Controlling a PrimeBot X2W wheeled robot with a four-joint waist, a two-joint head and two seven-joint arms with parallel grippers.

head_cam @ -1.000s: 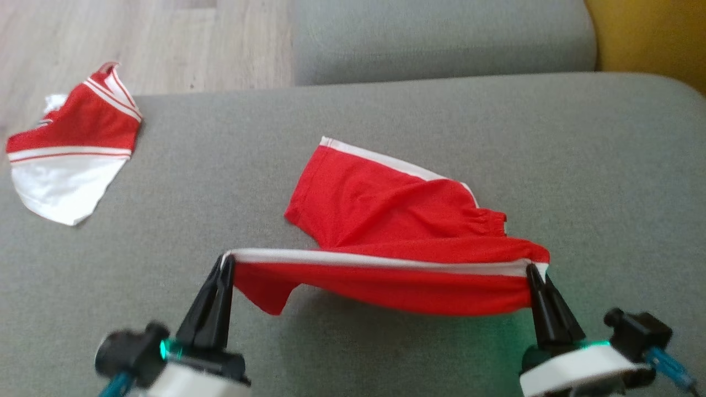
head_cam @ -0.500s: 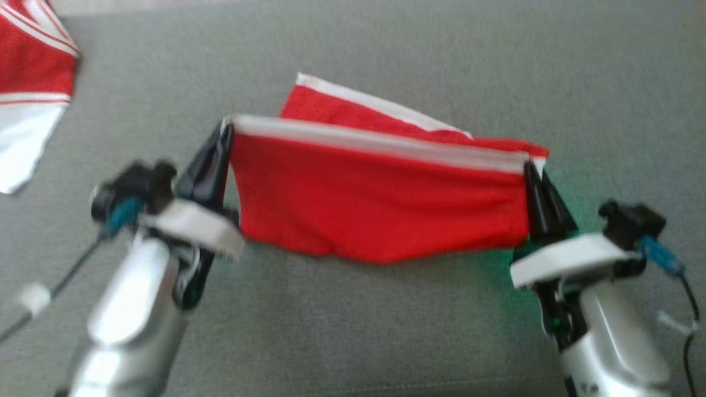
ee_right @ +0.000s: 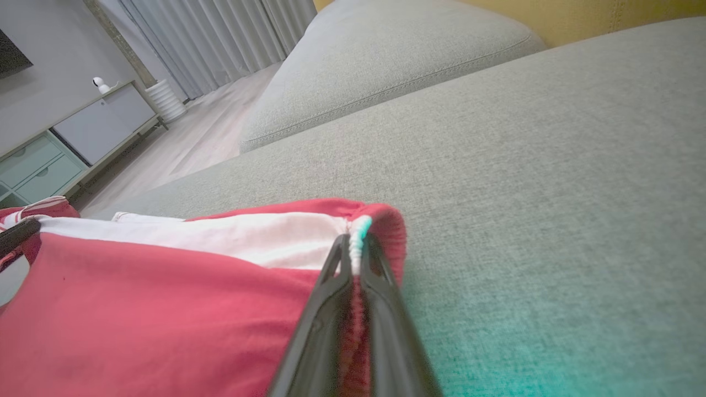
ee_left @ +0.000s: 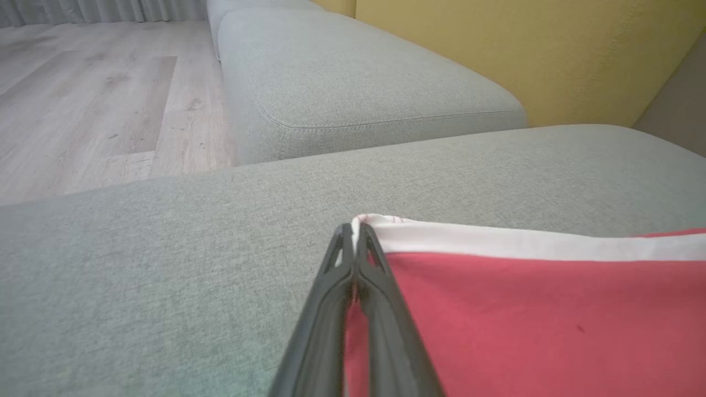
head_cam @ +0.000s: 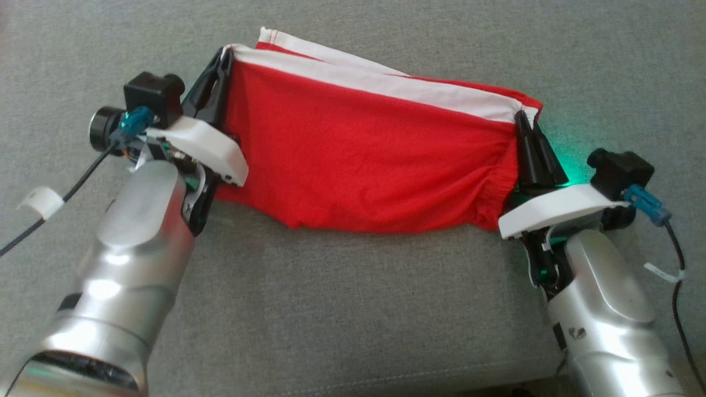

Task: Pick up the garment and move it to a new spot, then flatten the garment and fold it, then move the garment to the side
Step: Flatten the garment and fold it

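Both my hands are pinched fully closed on the garment (head_cam: 358,160), the red shorts stretched across the upper middle of the head view. My left gripper (head_cam: 223,58) clamps one corner of the white band (head_cam: 386,88) at upper left, and my right gripper (head_cam: 521,118) clamps the other end at right of centre. Between them the band runs taut, and the red cloth hangs down to touch the grey cushion (head_cam: 353,309). A second layer (head_cam: 309,51) with its own white edge lies just behind the held one. I judge this to be the fold, with the held edge to be laid over that far layer. The risk is how little I hold: each wrist view shows only a thin corner of cloth between the fingertips, so a harder pull apart could slip a corner free and drop that side. The left end sits higher in the frame than the right, so setting down like this could leave the fold skewed. The gathered cloth at lower right, near my right wrist, could drag on the cushion and bunch underneath.
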